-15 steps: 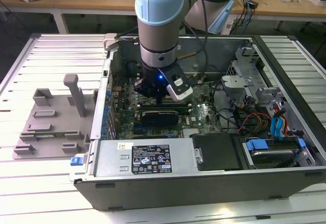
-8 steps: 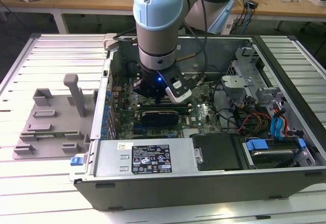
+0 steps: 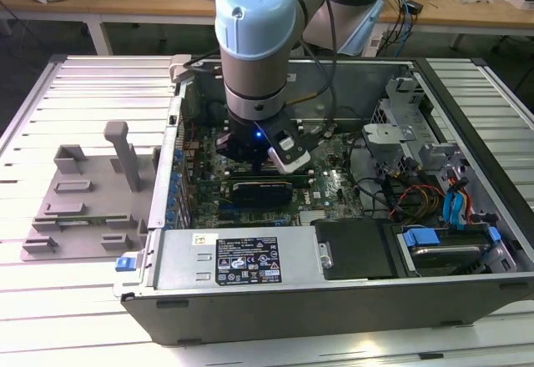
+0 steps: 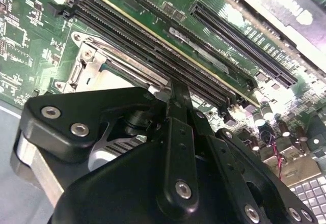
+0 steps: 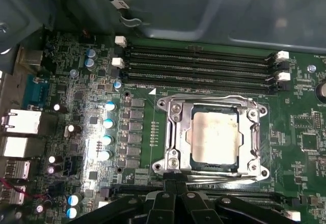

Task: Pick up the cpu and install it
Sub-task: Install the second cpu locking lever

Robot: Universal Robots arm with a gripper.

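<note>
1. Gripper point(image 4: 175, 89) linkage sits closest to the lens in the second wrist view: black links and bolts, fingers drawn together into one narrow tip with nothing between them.
2. That tip hangs over the motherboard point(image 4: 30, 35), at the edge of the socket frame point(image 4: 97, 63) next to the memory slots point(image 4: 168, 63).
3. First wrist view: the cpu point(image 5: 214, 135) lies flat inside the socket frame point(image 5: 175, 132), silver-grey top facing up, metal frame all around it. Looks seated; whether the latch is locked, can't tell.
4. Same view: gripper point(image 5: 175, 183) tip is just beside the frame edge, apart from the cpu.
5. Four memory slots point(image 5: 198, 63) run parallel on the far side of the socket; a row of capacitors point(image 5: 108, 130) sits beside it.
6. Exterior view: arm point(image 3: 254, 33) reaches straight down into the open computer case point(image 3: 334, 292), gripper point(image 3: 259, 163) low over the board.
7. Grey fixture plate point(image 3: 79, 204) with upright posts sits on the table point(image 3: 50, 300) outside the case, on the exterior view's left.
</note>
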